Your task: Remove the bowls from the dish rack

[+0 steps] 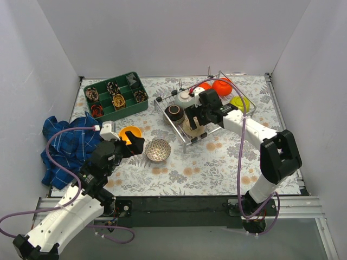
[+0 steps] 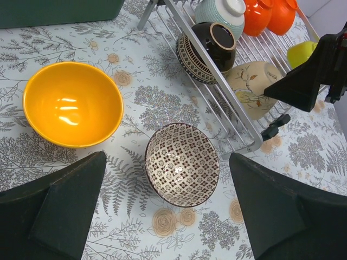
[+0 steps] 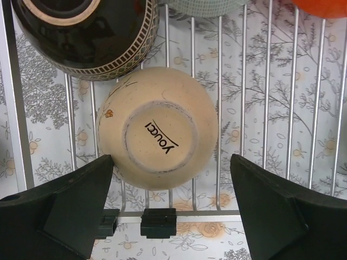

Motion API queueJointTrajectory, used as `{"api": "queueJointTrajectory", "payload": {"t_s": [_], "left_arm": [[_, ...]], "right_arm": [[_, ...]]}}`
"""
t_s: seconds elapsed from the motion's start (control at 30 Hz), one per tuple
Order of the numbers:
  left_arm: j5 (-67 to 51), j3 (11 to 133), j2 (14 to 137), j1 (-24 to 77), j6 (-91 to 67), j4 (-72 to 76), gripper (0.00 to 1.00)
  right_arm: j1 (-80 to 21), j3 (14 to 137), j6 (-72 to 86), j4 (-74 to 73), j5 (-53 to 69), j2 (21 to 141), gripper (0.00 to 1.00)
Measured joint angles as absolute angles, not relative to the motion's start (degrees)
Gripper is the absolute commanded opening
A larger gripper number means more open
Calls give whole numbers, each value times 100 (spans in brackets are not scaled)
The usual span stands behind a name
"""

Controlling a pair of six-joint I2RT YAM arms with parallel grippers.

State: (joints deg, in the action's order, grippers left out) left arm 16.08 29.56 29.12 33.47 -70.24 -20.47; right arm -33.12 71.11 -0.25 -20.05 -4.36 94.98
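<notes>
Floral table (image 1: 217,168), dish rack (image 2: 235,111) right of centre. My right gripper (image 3: 171,162) is spread wide over the upside-down beige bowl (image 3: 157,130) in the rack, beside the dark brown bowl (image 3: 81,32). My left gripper (image 2: 167,162), wide too, hovers over the lattice bowl (image 2: 181,164) and orange-yellow bowl (image 2: 73,103), both on the table.

The table (image 1: 217,173) is covered in a pale print of grey ferns and tan flowers. It is enclosed behind and on both sides by plain white walls (image 1: 173,32). A black rail (image 1: 179,211) is fixed along its near edge.
</notes>
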Motion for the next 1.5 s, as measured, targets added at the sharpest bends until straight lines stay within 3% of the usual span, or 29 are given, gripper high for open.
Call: {"api": "queueJointTrajectory", "payload": {"t_s": [0.47,1.5], "left_arm": [[1678,2956,2998,3347,-6938,-2023,98],[1643,2950,3052,3347,-6879,-1920,98]], "right_arm": [[-2058,7898,-523,-2045,-204,10018,93],[-2655,7596,-1317,-2053,-460,9828,99]]}}
